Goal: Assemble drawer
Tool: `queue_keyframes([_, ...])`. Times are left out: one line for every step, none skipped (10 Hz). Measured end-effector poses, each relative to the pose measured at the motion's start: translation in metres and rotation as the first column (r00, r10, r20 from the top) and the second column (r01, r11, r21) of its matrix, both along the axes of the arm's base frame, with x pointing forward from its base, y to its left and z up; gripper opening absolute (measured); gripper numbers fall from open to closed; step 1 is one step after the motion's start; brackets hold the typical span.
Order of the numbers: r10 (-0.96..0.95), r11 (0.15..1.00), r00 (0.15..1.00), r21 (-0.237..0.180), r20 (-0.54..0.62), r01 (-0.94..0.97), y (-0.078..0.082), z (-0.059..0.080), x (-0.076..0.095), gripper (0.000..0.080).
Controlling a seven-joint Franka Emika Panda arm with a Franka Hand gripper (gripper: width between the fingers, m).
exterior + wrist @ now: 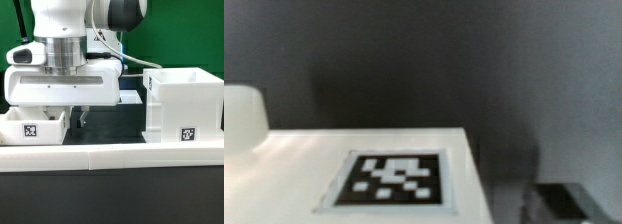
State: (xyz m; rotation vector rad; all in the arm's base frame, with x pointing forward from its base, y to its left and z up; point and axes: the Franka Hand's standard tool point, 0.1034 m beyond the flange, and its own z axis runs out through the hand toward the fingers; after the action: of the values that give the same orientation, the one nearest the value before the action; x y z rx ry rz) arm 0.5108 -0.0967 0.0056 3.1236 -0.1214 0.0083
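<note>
A small white tray (30, 127) with a square tag lies at the exterior view's left, behind the border wall. My gripper (68, 114) hangs low over the tray's right end and looks open and empty. One dark fingertip (85, 113) shows just outside the tray's right wall. The tall white housing (185, 100), open on top and tagged low on its front, stands at the right, apart from the gripper. The wrist view shows a flat white tagged face of the tray (393, 178), a white knob (239, 120) beside it, and one dark fingertip (562, 198) off the face.
The long low white border wall (110, 155) runs across the front. A small white and blue object (129, 97) lies behind the hand, between tray and housing. A green backdrop closes the rear. The table is black.
</note>
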Motion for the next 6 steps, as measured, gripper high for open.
queue_keyframes([0.0, 1.0, 1.0, 0.0, 0.0, 0.0, 0.0001, 0.0, 0.0, 0.0251])
queue_keyframes([0.0, 1.0, 1.0, 0.0, 0.0, 0.0, 0.0001, 0.0, 0.0, 0.0251])
queue_keyframes([0.0, 1.0, 1.0, 0.0, 0.0, 0.0, 0.0, 0.0, 0.0, 0.0073])
queue_keyframes([0.0, 1.0, 1.0, 0.0, 0.0, 0.0, 0.0001, 0.0, 0.0, 0.0073])
queue_keyframes([0.0, 1.0, 1.0, 0.0, 0.0, 0.0, 0.0001, 0.0, 0.0, 0.0041])
queue_keyframes([0.0, 1.0, 1.0, 0.0, 0.0, 0.0, 0.0001, 0.0, 0.0, 0.0041])
